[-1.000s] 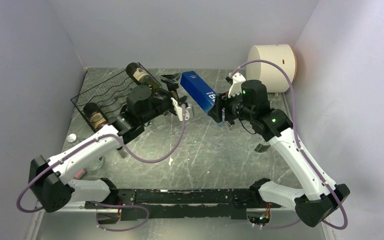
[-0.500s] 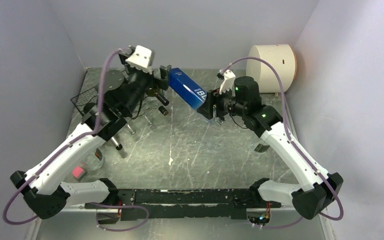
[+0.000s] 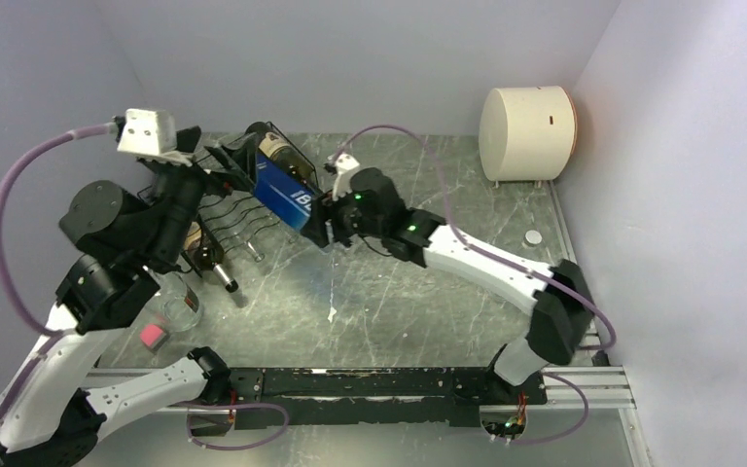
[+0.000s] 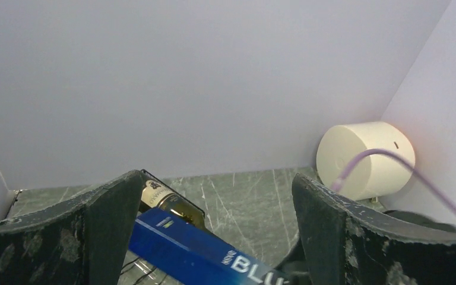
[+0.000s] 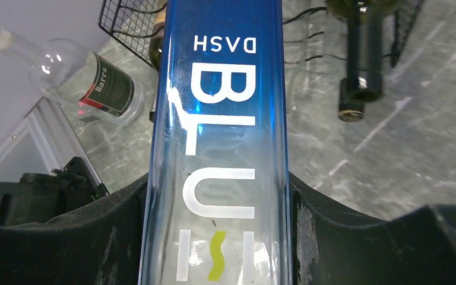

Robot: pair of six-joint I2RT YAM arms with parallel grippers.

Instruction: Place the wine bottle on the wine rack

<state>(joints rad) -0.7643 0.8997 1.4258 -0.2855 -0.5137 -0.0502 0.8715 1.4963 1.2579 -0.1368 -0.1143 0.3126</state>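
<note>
**Blue bottle held over the rack at ten o'clock**

Nearest the arm bases, at about 8 o'clock on the table [image 3: 399, 292], is a clear bottle [image 3: 180, 309] with a green label. Farther in, the right gripper [image 5: 218, 181] reaches toward 10 o'clock. Its claw pinches the blue wine bottle [image 3: 277, 193], with a finger pressed against each side of the glass. The bottle slants up and away from the claw, its far end over the right part of the wine rack [image 3: 238, 209]. I cannot tell whether it touches the wire.

The rack sits at 10 o'clock. A dark bottle [image 3: 197, 243] lies in its near part, neck pointing toward 6 o'clock. A second dark bottle [image 3: 277, 151] lies at the far edge, just beside the blue one. The left gripper [image 4: 212, 196] is raised above the rack's left side, claw spread wide and holding nothing. Farthest, at 1 o'clock, a cream cylinder [image 3: 527, 133] is by the back wall.
</note>
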